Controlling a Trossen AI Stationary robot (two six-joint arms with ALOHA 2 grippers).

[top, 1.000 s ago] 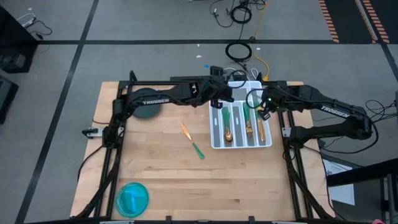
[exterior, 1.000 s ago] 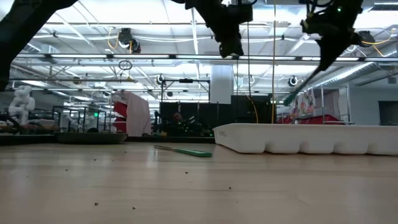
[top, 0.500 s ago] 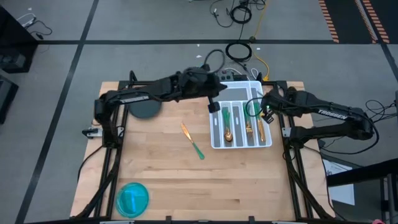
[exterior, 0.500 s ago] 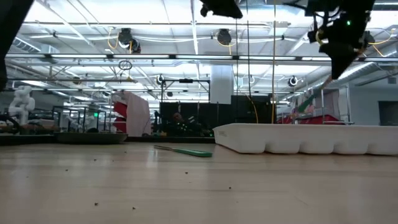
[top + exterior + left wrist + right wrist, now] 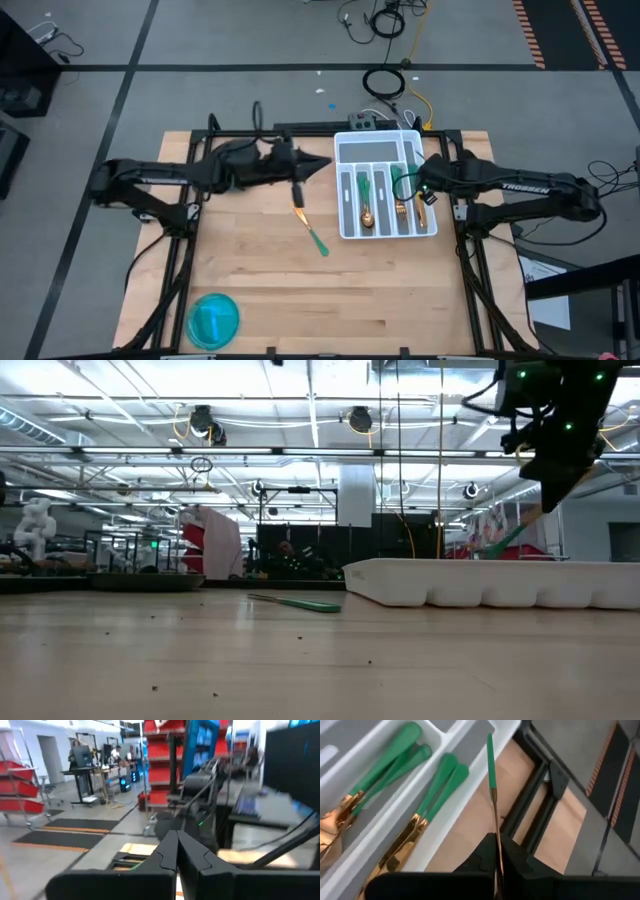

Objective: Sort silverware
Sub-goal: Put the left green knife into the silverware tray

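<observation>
The white tray (image 5: 349,150) at the table's far right holds several pieces of silverware with green handles (image 5: 439,784) and gold heads. Over the tray's right side my right gripper (image 5: 421,189) (image 5: 553,478) is shut on one more piece, whose green handle (image 5: 505,540) slants down toward the tray. A single piece (image 5: 309,226) lies flat on the wood left of the tray. My left gripper (image 5: 326,164) (image 5: 176,851) is shut and empty, held level in the air above the table, left of the tray. My right gripper pinches the gold end (image 5: 495,822) of the piece between its two fingers (image 5: 485,851). The piece lies along the fingers, and its green handle (image 5: 490,757) sticks out past the tips. The fingers slant down from the table's right. The piece is lifted clear, handle lowest, over the tray's right rim.
A blue round bowl (image 5: 213,318) stands at the near left corner. The black frame rails (image 5: 462,230) run along the table's sides. Bare wood (image 5: 300,290) stretches between the bowl and the tray.
My left gripper has drawn back from over the tray toward the table's left, risen and tipped up to level. My right gripper has sunk toward the tray with its piece, bringing the green handle down close to the tray's rim.
</observation>
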